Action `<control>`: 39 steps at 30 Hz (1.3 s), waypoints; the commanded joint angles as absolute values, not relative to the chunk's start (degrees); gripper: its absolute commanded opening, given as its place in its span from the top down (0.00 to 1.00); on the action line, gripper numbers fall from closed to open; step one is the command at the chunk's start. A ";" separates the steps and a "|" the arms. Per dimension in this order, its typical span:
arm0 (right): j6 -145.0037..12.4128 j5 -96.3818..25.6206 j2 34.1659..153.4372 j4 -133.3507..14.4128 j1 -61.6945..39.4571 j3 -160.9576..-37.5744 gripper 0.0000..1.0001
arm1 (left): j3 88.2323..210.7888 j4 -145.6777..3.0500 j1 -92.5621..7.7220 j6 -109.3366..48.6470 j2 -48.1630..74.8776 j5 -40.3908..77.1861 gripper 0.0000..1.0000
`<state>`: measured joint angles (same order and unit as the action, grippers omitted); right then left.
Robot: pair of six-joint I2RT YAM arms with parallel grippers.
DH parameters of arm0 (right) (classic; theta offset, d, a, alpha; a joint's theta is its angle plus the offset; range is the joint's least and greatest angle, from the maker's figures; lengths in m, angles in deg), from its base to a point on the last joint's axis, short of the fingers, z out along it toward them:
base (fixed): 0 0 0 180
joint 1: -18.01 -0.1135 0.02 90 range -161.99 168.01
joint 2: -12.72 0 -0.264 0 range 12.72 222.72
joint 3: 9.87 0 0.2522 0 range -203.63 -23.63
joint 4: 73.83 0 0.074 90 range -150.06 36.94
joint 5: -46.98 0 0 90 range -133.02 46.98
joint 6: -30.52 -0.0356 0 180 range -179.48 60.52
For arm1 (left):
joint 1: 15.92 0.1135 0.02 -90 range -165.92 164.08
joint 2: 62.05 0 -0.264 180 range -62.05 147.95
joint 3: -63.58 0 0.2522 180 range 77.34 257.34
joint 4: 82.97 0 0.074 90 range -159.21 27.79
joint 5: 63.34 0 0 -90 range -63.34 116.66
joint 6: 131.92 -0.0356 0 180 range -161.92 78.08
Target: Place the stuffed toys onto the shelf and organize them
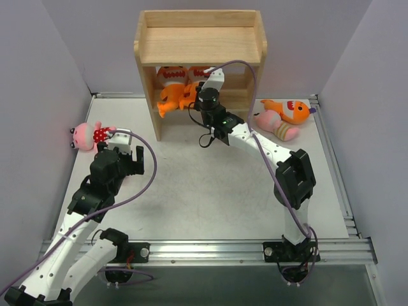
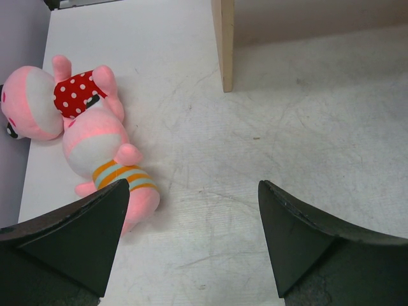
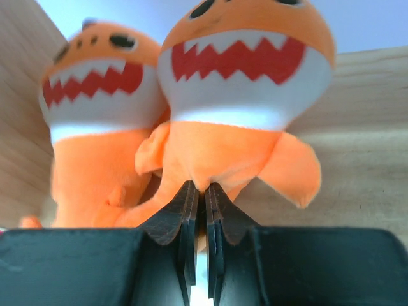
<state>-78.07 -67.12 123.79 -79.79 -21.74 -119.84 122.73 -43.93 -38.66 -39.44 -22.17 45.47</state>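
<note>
Right wrist view: right gripper is clenched shut at the base of an orange fish toy, beside a second fish toy, inside the shelf; whether fabric is pinched cannot be told. Left gripper hangs released over the table, near the polka-dot doll and striped doll at its left edge.

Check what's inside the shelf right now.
Two orange fish toys sit side by side inside the shelf: left fish and right fish. The right gripper, shut, appears to pinch the right fish's lower edge. The visible right part of the interior is empty.
</note>
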 commanded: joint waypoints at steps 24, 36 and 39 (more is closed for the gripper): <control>-64.49 -77.57 123.64 -82.30 -23.04 -120.93 1.00 | 122.78 -46.62 -38.86 -39.90 -22.94 45.12 0.09; -68.44 -69.74 125.66 -84.32 -23.56 -122.60 1.00 | 122.78 -46.45 -38.86 -39.99 -23.03 45.29 0.09; -69.94 -68.60 125.66 -85.20 -22.95 -122.42 1.00 | 122.78 -46.53 -38.86 -39.99 -22.94 45.29 0.09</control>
<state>-67.88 -70.79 125.12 -80.84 -23.29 -119.77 122.73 -43.93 -38.71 -39.57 -22.30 45.47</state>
